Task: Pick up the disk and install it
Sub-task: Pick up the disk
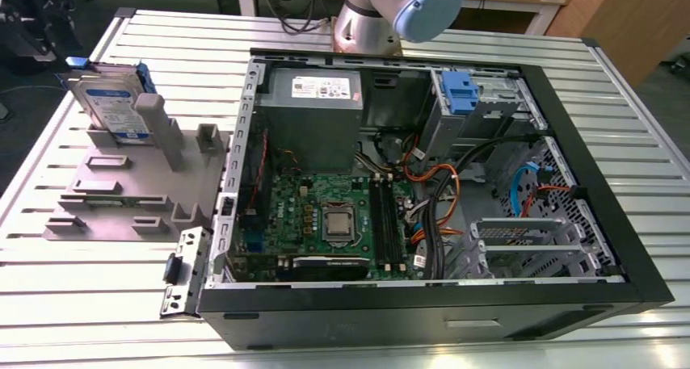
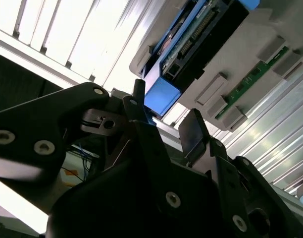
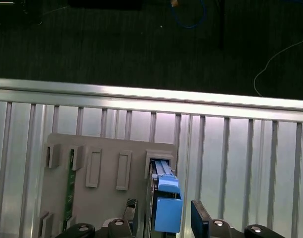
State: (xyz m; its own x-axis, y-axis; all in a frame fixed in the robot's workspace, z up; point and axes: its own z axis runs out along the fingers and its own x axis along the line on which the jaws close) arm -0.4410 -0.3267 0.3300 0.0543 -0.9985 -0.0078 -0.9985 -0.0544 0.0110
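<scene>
The disk stands on edge in a slot at the far end of a grey fixture, at the exterior view's left, its white-and-blue label facing out. The first wrist view looks down on the disk's thin edge and blue side rail. My gripper hangs above it, open, one black finger on each side of the disk's line and clear of it. In the second wrist view the disk lies beyond the open gripper.
An open black computer case lies flat at the exterior view's right, with its motherboard, cables and a drive bay holding a blue clip. A green memory stick sits in the fixture. The slatted metal table's edge runs beside the fixture.
</scene>
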